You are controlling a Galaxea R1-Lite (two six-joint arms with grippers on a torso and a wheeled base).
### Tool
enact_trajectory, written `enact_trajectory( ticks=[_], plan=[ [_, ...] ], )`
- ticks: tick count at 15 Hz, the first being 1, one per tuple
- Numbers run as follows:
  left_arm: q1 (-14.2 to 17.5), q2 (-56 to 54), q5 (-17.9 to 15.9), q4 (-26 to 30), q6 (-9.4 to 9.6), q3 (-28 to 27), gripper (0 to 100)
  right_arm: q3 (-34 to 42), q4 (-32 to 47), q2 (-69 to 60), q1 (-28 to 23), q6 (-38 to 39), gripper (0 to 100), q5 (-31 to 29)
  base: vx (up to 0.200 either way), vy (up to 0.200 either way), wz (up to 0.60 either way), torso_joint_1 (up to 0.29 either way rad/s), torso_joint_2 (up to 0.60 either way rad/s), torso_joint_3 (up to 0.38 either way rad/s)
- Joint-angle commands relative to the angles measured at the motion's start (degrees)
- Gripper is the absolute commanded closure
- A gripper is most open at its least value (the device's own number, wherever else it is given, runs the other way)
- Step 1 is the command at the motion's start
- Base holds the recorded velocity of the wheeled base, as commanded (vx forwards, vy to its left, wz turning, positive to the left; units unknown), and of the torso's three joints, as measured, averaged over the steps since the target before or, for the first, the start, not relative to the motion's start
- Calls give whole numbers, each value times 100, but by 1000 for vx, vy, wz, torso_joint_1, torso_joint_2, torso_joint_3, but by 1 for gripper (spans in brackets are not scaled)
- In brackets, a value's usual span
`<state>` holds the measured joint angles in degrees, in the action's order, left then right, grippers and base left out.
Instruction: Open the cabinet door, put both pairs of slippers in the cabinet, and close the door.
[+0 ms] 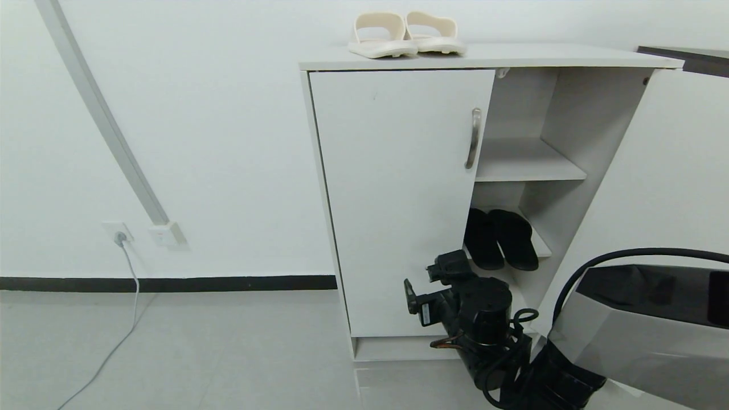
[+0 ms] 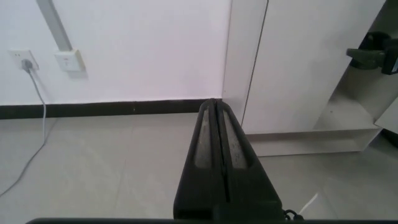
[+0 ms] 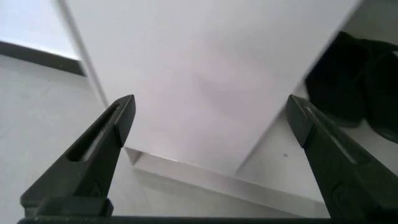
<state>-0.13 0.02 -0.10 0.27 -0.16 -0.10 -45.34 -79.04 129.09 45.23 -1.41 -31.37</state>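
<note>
A grey strip (image 1: pixel 97 108) slants down the white wall (image 1: pixel 228 114) to a small box (image 1: pixel 166 234), and beside it a socket (image 1: pixel 118 233) holds a cord (image 1: pixel 128 319) that hangs past a black baseboard (image 1: pixel 171 283) onto the floor (image 1: pixel 228 353).

White cabinet (image 1: pixel 398 199) stands on grey tiled floor (image 1: pixel 199 353). Cream slippers (image 1: pixel 405 35) sit side by side on the cabinet top (image 1: pixel 541 56), left of centre. Black slippers (image 1: pixel 501 239) lie side by side on the lower shelf (image 1: pixel 544 246), right compartment, door (image 1: pixel 672 171) open. Cable (image 1: pixel 114 341) trails over the floor, left.
</note>
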Motion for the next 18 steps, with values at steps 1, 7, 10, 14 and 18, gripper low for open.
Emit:
enact_trajectory(
  ticks=[1,7,10,14,18],
  plan=[
    [-4,6,1,0,-2,1,100,-1,3,20,21,1,0,-1,0,0,0,0,0,0],
    [-4,6,1,0,-2,1,100,-10,21,29,21,-8,0,8,0,0,0,0,0,0],
    [-4,6,1,0,-2,1,100,7,12,20,30,-8,0,8,0,0,0,0,0,0],
    [-4,6,1,0,25,1,100,7,12,20,39,-8,0,25,0,0,0,3,-121,-174],
    [-4,6,1,0,7,1,100,34,3,11,39,-8,0,34,0,0,0,40,-436,-366]
  ],
)
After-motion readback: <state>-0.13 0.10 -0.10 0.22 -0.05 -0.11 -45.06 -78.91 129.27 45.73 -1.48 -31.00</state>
